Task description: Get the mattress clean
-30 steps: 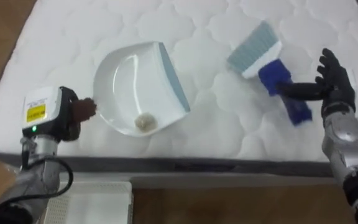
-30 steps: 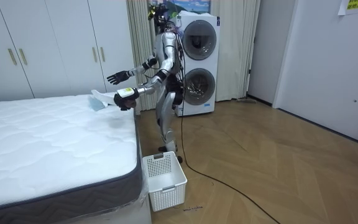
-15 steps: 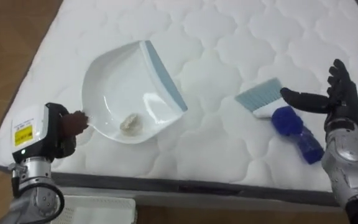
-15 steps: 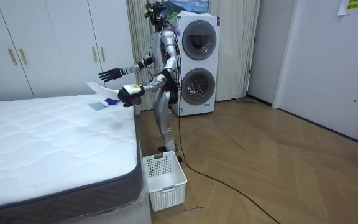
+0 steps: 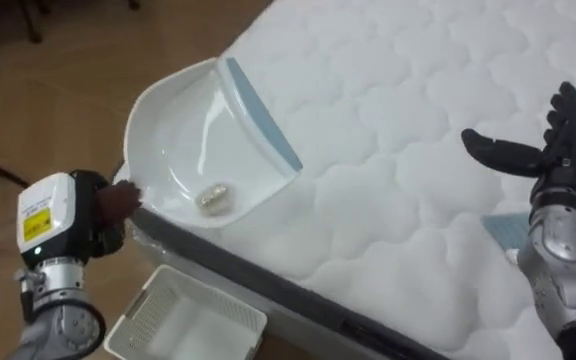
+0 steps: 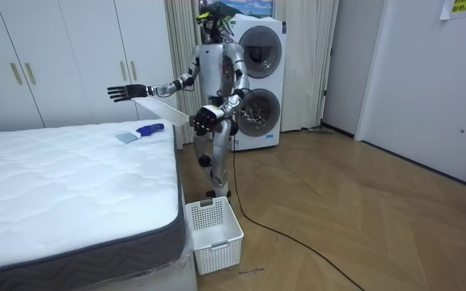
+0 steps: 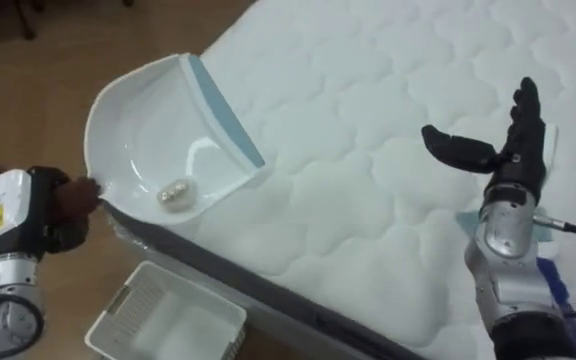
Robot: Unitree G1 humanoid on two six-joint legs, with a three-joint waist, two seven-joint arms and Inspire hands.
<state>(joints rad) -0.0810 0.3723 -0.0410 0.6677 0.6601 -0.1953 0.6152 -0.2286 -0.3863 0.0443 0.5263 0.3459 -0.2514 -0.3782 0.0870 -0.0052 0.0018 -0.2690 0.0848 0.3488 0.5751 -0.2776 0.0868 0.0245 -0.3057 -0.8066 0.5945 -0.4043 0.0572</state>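
Left hand near left, fingers curled round dustpan handle. Dustpan held up, tilted, over bed left edge, part of it past edge. Small pale lump inside pan, by back wall. Basket on floor, just near of bed edge. Right hand raised over bed at right, fingers straight, thumb spread wide, holding nothing. Brush lies on bed beneath right hand. Robot stands at bed corner, washers behind.

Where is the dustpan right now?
In the left eye view the dustpan is at the left, held by the left hand over the edge of the bed, with the white basket on the floor nearby.
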